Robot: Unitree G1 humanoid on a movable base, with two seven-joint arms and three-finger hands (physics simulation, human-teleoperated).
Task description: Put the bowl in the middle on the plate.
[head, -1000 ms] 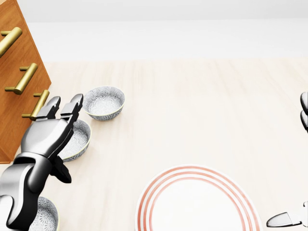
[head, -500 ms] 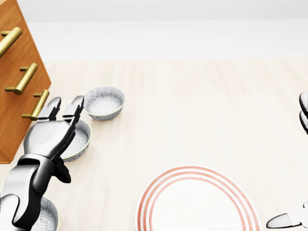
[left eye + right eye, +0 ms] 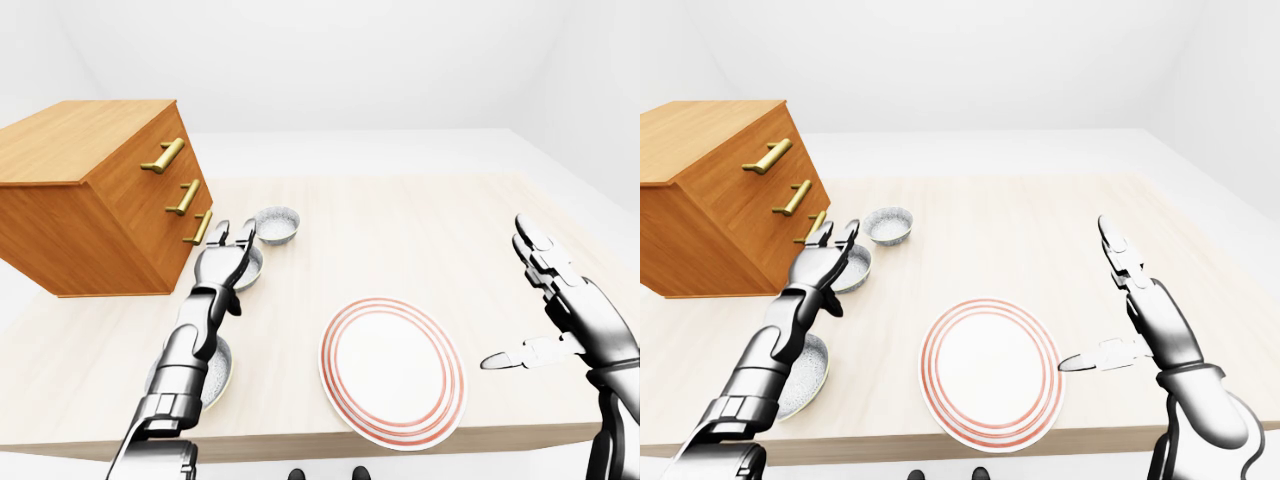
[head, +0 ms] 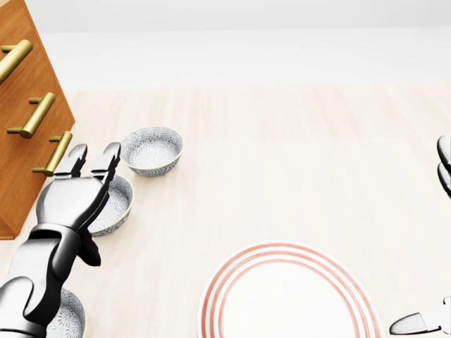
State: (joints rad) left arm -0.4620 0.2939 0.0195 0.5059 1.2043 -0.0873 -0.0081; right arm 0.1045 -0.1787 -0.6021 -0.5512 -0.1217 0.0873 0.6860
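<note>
**Robot's left hand poised over middle bowl, plate waits empty**

The middle bowl [image 4: 118, 202], one of three patterned bowls in a line down the left of the head view, sits on the pale wooden surface [image 4: 296, 155] just beside a wooden chest of drawers [image 3: 100, 200]. The robot's left hand [image 4: 70, 201] hangs over the bowl's left half with its fingers spread, their tips pointing toward the far bowl. They are not closed round the rim, and the pictures do not show whether they touch it. The placing suggests the hand is lining up for a grasp that has not yet been made.

The far bowl [image 4: 151, 150] lies just above the middle one in that view. The near bowl [image 3: 812, 365] is partly hidden under the left forearm. The single red-ringed plate [image 3: 392, 370], the bowl's destination, sits bare, well to the right of the bowls and near the surface's lower edge. The right hand [image 3: 1145, 315] is held up beyond the plate's right side, fingers splayed and thumb out. It grips nothing and seems to be kept out of the way. The chest has three brass handles.
</note>
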